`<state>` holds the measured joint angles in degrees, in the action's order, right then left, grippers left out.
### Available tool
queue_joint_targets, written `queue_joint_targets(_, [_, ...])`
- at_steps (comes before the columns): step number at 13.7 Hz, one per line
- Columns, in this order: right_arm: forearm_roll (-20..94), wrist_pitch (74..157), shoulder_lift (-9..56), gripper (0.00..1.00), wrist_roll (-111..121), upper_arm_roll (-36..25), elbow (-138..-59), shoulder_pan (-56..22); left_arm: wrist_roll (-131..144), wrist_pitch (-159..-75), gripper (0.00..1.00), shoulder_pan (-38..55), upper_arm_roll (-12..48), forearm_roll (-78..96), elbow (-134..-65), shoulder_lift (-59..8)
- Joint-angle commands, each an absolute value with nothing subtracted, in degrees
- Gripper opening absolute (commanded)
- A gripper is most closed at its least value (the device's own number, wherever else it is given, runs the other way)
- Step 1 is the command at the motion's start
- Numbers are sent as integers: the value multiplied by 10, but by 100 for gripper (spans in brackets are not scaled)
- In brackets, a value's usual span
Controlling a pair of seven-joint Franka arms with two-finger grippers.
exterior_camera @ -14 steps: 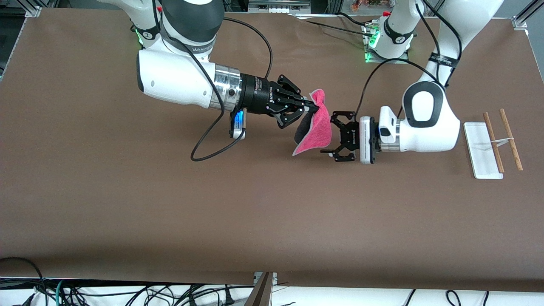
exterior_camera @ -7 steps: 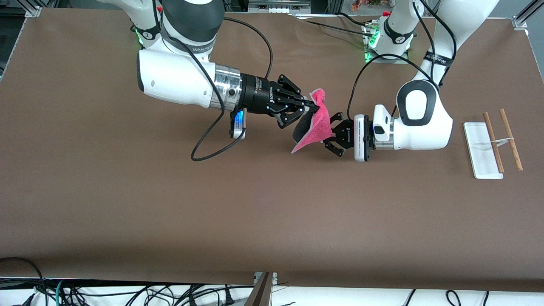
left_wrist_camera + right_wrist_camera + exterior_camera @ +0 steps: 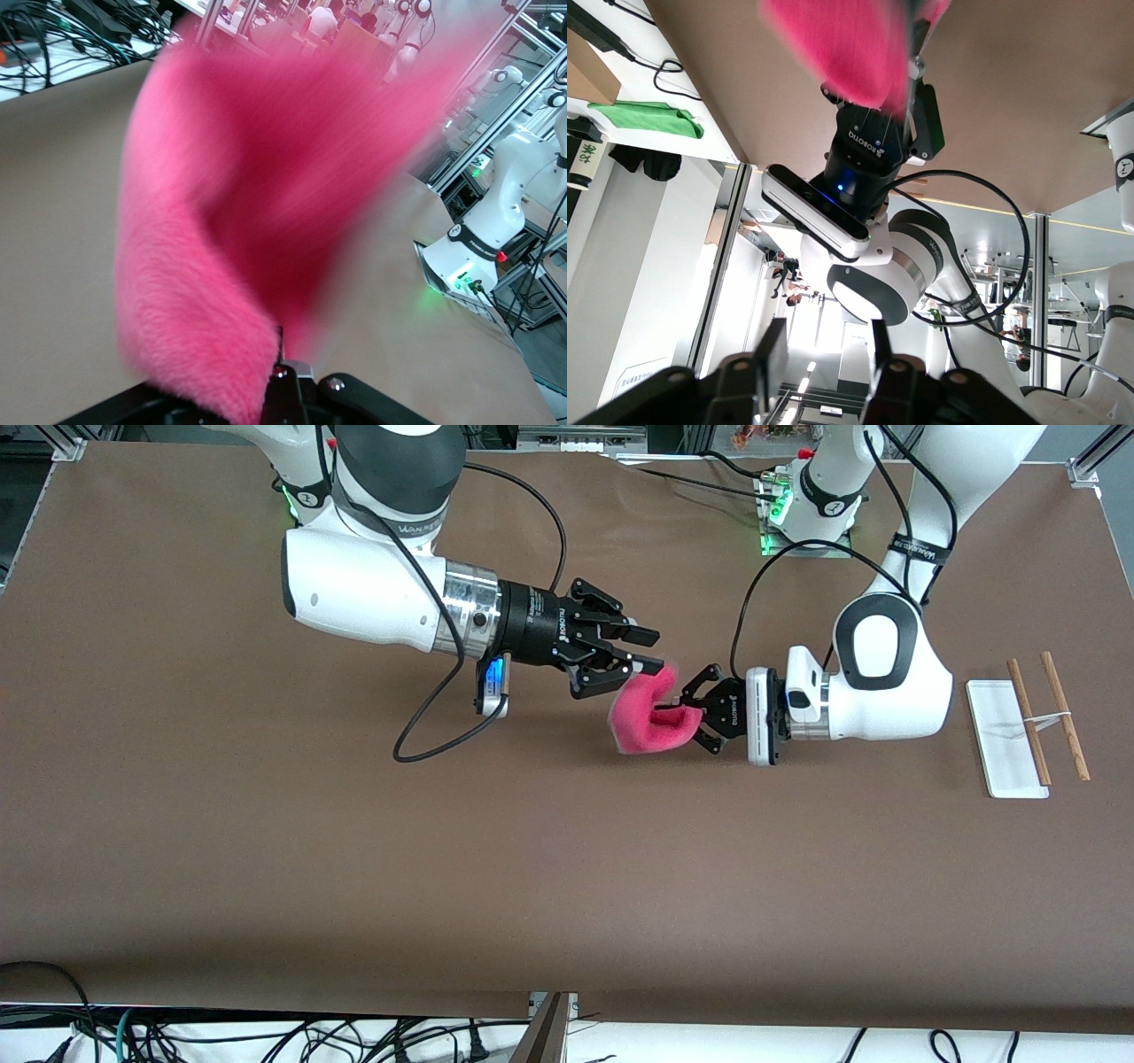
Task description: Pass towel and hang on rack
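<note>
The towel (image 3: 651, 717) hangs bunched in the air over the middle of the worktop (image 3: 266, 850), pinched in the closed fingers of the left end effector (image 3: 687, 710). The right end effector (image 3: 654, 652) is just beside it, fingers parted and holding nothing. "ROBOTIQ" is printed on both end effector bodies. The rack (image 3: 1028, 726) stands well apart from the left end effector, at the left arm's end of the worktop.

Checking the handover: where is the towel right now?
In the front view the towel hangs above mid-table, pinched by the left gripper, just clear of the right gripper's parted fingers.
</note>
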<state>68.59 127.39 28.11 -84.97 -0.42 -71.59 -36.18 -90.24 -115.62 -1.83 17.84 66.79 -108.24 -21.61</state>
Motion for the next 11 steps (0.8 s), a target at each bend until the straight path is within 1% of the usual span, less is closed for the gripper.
queue_joint_targets(1, [680, 1268, 284, 100, -857, -9, -700, -350, -910, -1152, 0, -39, 176, 583, -1082, -200])
queue_joint_targets(3, [680, 1251, 281, 100, -853, -9, -700, -324, -907, -1132, 0, -61, 175, 494, -1075, -200])
queue_joint_targets(5, [664, 1193, 280, 100, -834, -10, -700, -288, -898, -1094, 0, -86, 170, 395, -1051, -200])
queue_joint_targets(7, [611, 1128, 275, 100, -789, -10, -700, -252, -867, -1033, 0, -104, 164, 258, -999, -202])
queue_joint_targets(9, [580, 1075, 266, 100, -724, -11, -706, -231, -832, -952, 0, -109, 164, 118, -941, -207])
queue_joint_targets(11, [570, 1011, 264, 100, -679, -43, -709, -223, -814, -898, 0, -113, 161, 15, -909, -207])
